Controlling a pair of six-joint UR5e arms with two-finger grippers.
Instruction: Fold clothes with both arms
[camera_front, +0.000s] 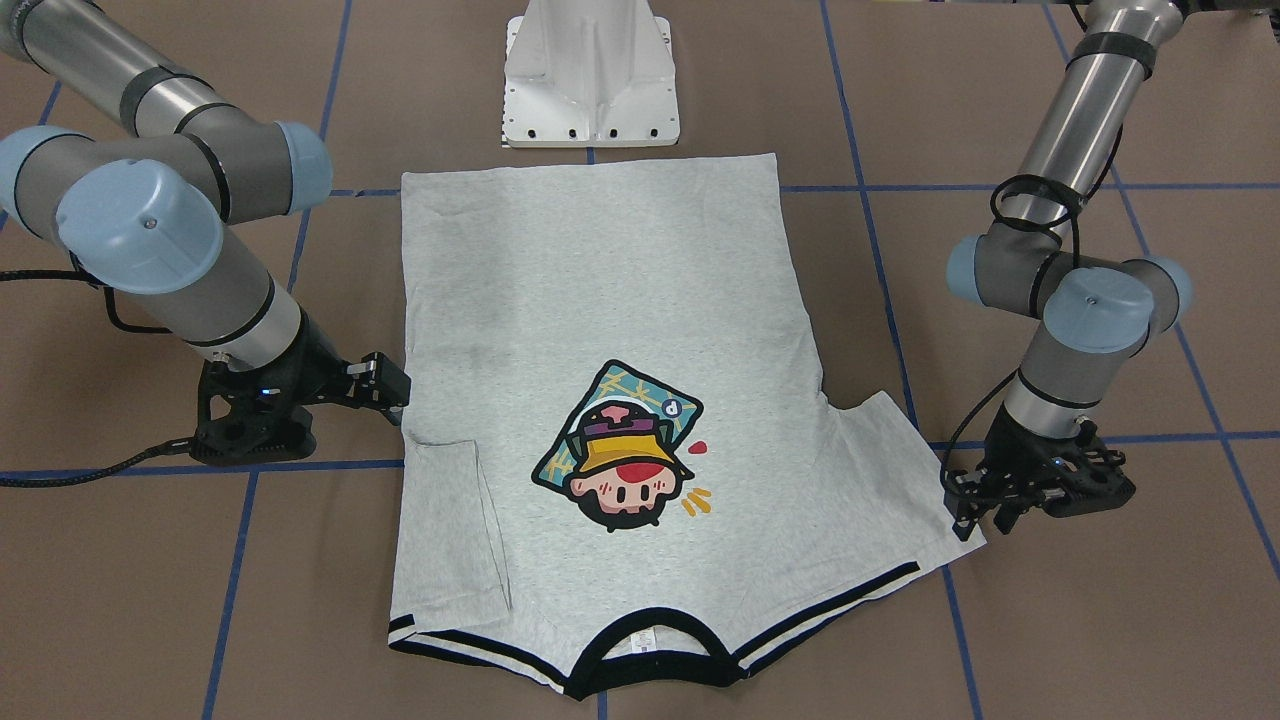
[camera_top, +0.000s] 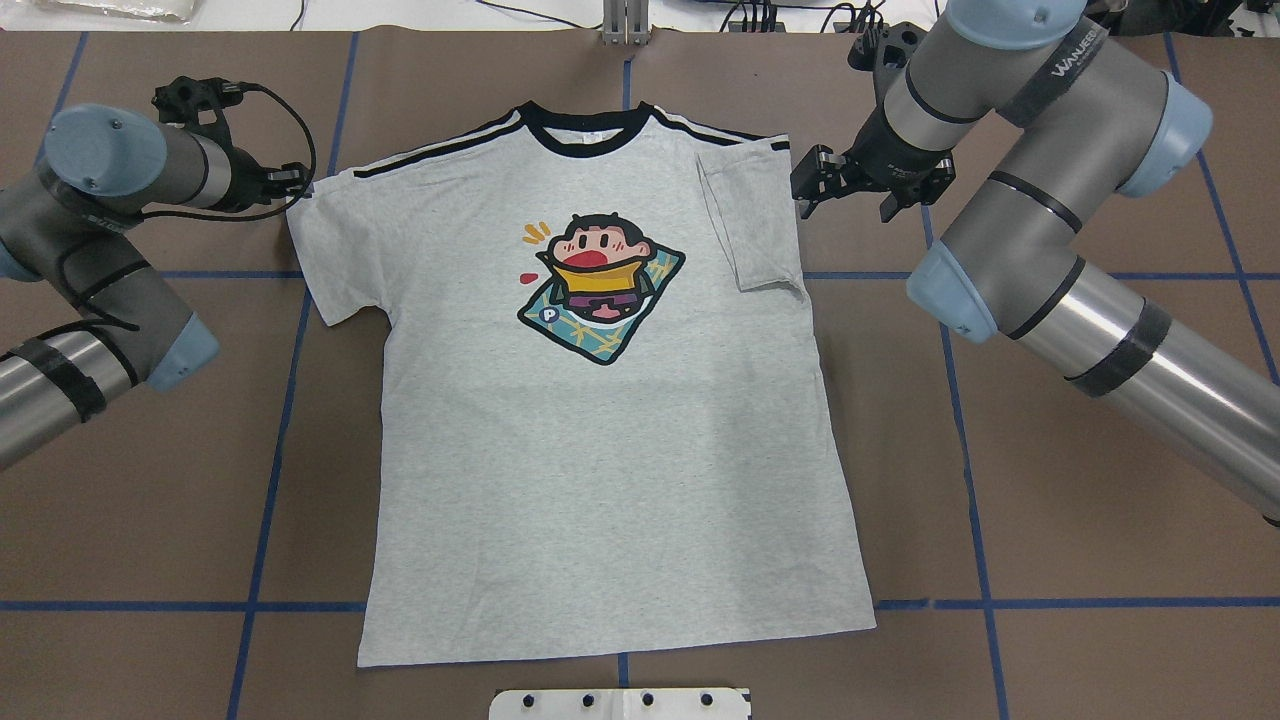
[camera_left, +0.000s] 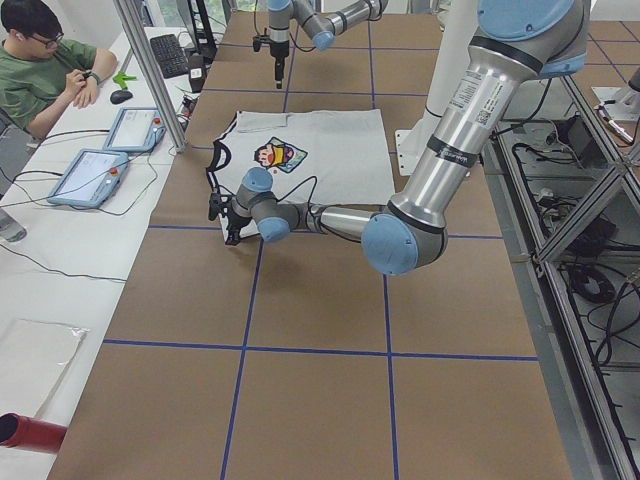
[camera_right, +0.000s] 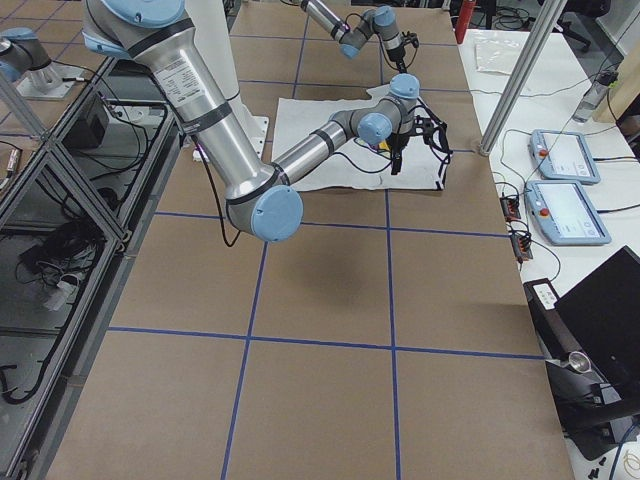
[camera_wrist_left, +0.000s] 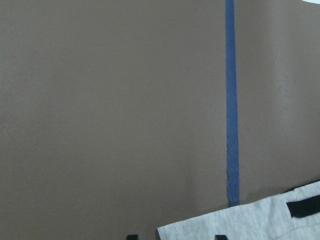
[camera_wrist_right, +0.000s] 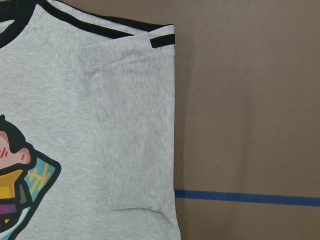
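The clothes are one grey T-shirt (camera_top: 600, 450) lying flat, print side up, collar away from the robot. Its sleeve (camera_top: 750, 220) on my right side is folded in over the body. The other sleeve (camera_top: 325, 250) lies spread out. My right gripper (camera_top: 812, 186) hovers just off the folded sleeve's shoulder edge; it looks open and holds nothing. My left gripper (camera_front: 980, 518) is low at the spread sleeve's outer corner. It is open, and the left wrist view shows the sleeve's edge (camera_wrist_left: 240, 225) between the fingertips (camera_wrist_left: 131, 236).
Brown table (camera_top: 1050, 450) with a blue tape grid. The robot's white pedestal base (camera_front: 590, 75) stands by the shirt's hem. A person (camera_left: 40, 60) sits at a side desk with tablets (camera_left: 90, 175) and a keyboard. The right arm's elbow (camera_top: 1050, 230) overhangs the table's right half.
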